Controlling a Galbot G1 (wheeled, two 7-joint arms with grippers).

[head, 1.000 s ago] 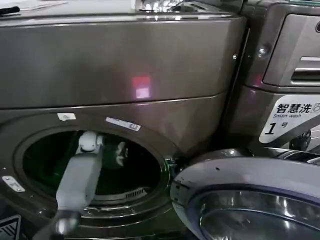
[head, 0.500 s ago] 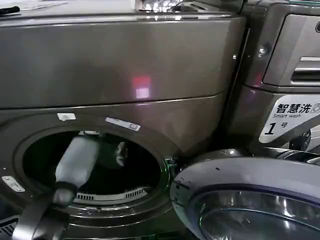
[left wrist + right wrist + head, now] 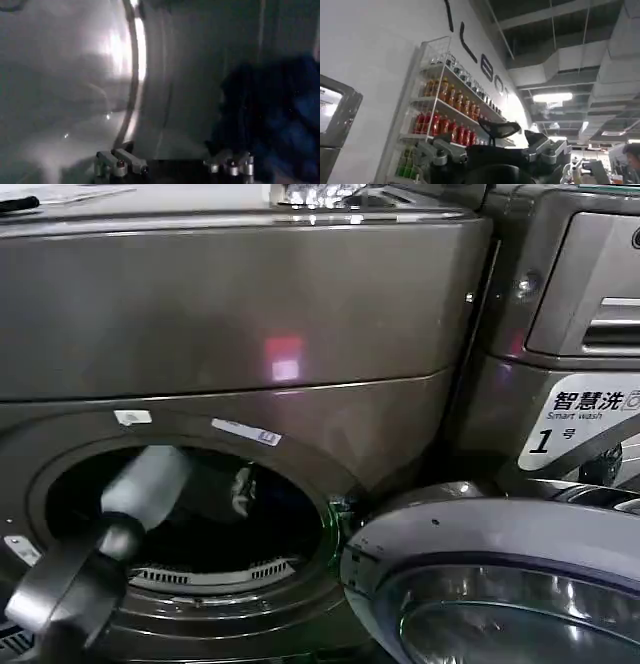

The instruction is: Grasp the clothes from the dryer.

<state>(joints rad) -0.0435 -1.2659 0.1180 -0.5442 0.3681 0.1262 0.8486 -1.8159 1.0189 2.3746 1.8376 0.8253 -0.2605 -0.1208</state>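
Head view: we reach our left arm (image 3: 140, 489) through the dryer (image 3: 250, 334) porthole. Our left gripper (image 3: 172, 165) is spread wide, ready to close on the clothes (image 3: 270, 115) just beside it in the drum.

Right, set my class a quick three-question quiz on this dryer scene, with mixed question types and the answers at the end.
1. True or false: the dryer has its door swung open.
2. Which arm reaches into the dryer? A) left B) right C) both
3. Fill in: the left gripper has its fingers ___, with the dark blue clothes just beside it.

Key: 1 true; 2 A; 3 open.
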